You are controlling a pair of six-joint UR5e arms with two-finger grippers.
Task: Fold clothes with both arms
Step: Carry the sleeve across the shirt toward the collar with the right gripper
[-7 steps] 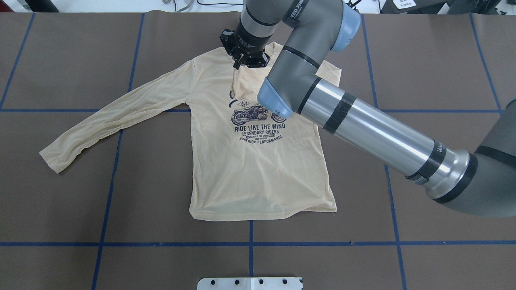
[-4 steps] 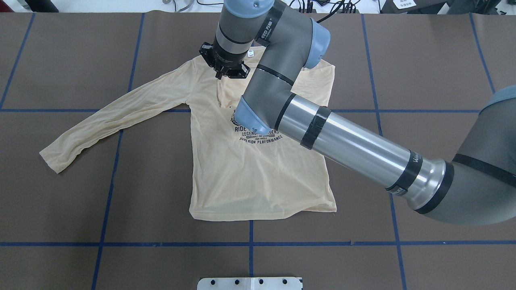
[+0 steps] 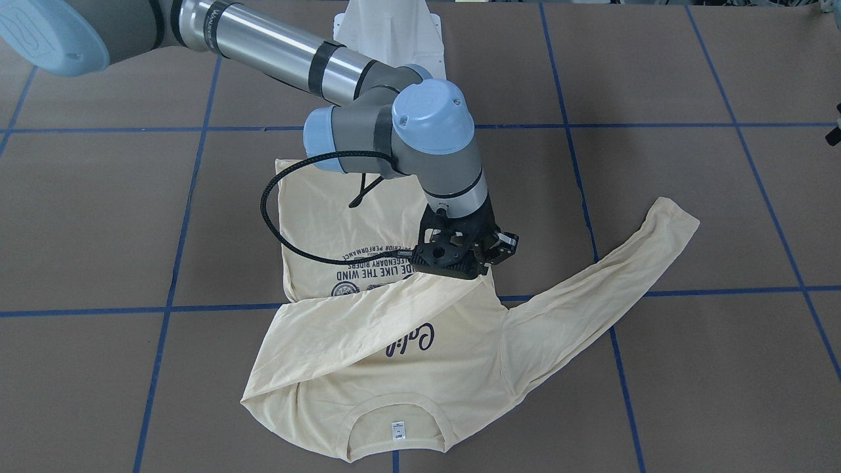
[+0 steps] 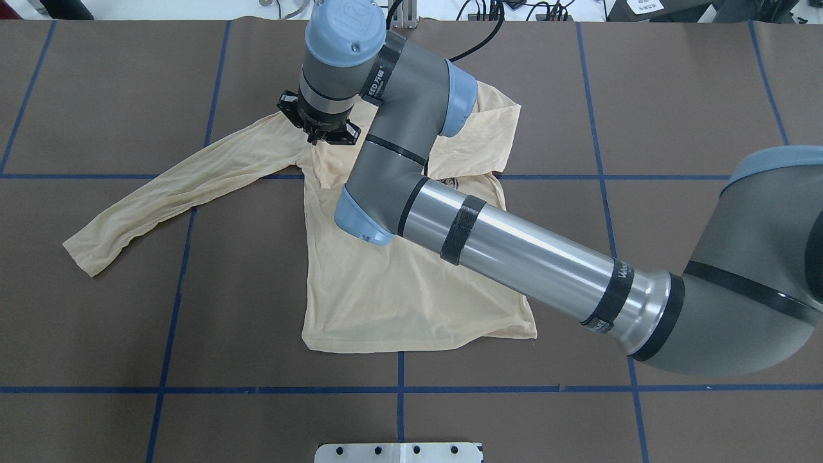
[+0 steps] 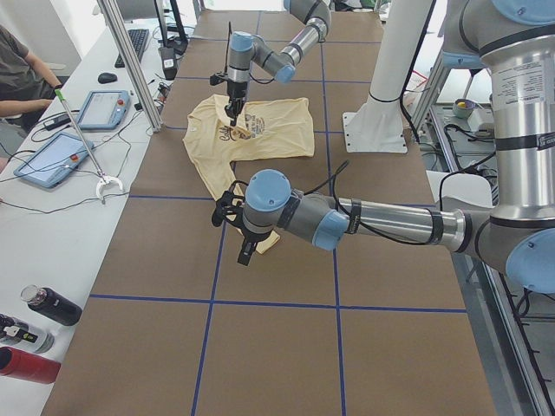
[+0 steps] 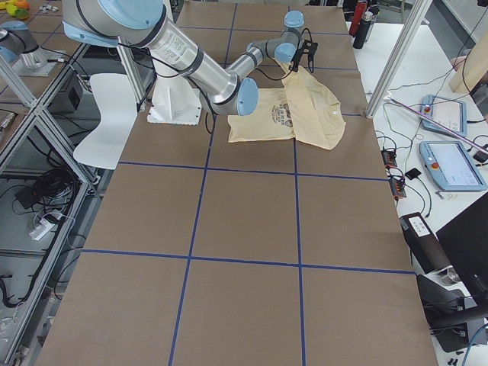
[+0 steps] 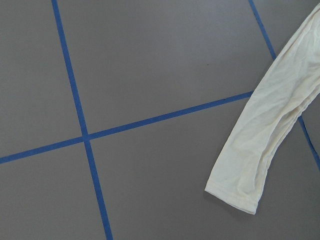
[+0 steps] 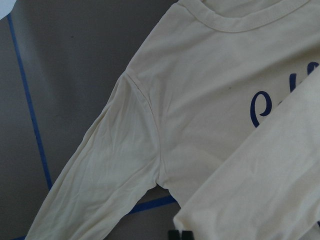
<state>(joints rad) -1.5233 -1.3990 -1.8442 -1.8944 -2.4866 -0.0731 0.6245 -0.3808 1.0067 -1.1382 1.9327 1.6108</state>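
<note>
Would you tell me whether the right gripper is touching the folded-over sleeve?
Touching. In the front-facing view the sleeve rises from the shirt and runs taut into the fingertips of the right gripper.

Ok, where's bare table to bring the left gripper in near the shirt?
Bare: the strip between the T-shirt hem and the robot's base plate, and the squares beyond the outstretched sleeve. Crowded: the collar end, where the right gripper pinches the folded-over sleeve and the right arm crosses the body.
</note>
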